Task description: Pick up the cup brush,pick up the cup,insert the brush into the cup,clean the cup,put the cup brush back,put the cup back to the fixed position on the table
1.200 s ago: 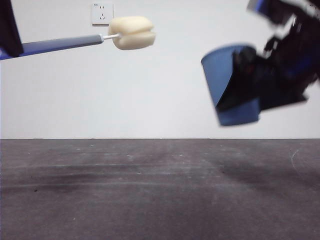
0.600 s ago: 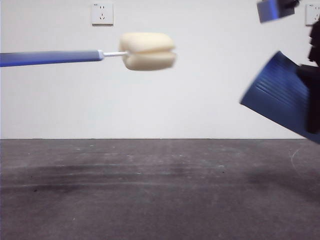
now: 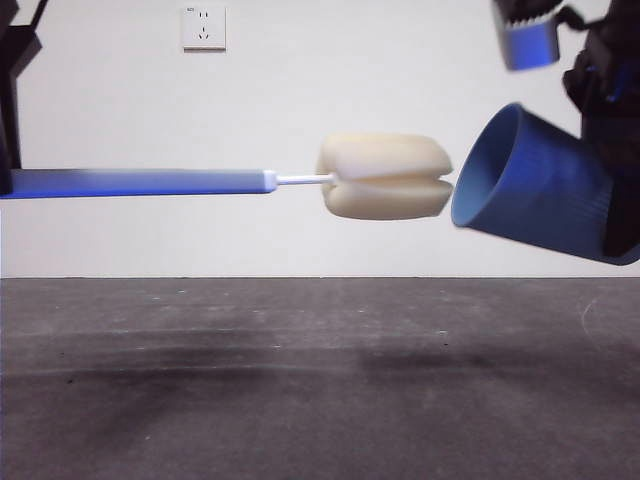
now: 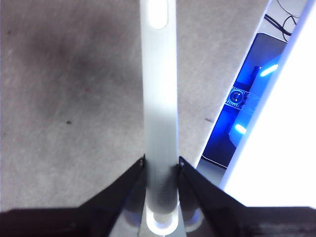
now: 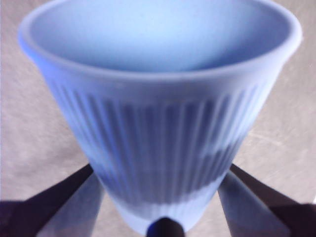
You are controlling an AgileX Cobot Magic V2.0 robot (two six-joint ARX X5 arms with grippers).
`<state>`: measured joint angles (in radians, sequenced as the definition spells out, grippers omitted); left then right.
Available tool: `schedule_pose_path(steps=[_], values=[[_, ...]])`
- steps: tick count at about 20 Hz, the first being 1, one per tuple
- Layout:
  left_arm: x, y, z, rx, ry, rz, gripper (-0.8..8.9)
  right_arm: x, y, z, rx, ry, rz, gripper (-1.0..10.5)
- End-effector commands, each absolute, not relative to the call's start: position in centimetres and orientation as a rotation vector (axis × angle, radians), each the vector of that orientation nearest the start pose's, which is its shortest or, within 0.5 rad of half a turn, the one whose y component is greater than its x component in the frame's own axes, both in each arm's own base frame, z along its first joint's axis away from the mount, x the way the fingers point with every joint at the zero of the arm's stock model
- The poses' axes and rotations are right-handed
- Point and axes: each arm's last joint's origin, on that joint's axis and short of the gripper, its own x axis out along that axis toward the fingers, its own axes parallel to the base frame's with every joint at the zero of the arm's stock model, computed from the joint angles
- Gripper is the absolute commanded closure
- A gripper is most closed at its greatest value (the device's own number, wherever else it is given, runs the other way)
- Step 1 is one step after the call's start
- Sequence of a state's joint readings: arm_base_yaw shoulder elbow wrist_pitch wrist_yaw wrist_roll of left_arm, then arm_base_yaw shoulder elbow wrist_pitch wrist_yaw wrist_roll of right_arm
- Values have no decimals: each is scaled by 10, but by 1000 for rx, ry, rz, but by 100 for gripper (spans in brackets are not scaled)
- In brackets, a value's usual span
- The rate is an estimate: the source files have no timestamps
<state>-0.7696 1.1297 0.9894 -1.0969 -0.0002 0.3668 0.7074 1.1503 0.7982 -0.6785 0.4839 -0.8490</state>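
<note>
Cup brush [image 3: 385, 190] sponge now reaches the cup [image 3: 545, 200] mouth (insertion next); left hand [image 4: 161, 165] clamps the handle, right hand [image 5: 160, 197] grips the cup.

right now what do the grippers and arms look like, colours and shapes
Both grippers have two black wedge-shaped jaws: the left gripper and the right gripper. In the front view the arms are dark, blocky shapes at the top corners, with a blue-lit block at upper right.
</note>
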Motion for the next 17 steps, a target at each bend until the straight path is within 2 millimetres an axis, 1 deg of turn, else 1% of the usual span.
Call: schedule_pose_path(steps=[1, 4, 9, 12, 17], values=[[137, -136, 273, 806, 1058, -907, 822, 173, 136, 227, -1481, 754, 592, 959], [139, -139, 269, 814, 1078, -908, 822, 177, 149, 223, -1521, 722, 601, 959], [143, -143, 266, 812, 1074, -908, 822, 179, 166, 229, -1565, 664, 643, 959], [145, -145, 265, 811, 1070, -908, 822, 179, 174, 231, -1610, 625, 674, 959], [149, -150, 260, 815, 1086, -908, 822, 175, 186, 226, -1659, 580, 720, 959]])
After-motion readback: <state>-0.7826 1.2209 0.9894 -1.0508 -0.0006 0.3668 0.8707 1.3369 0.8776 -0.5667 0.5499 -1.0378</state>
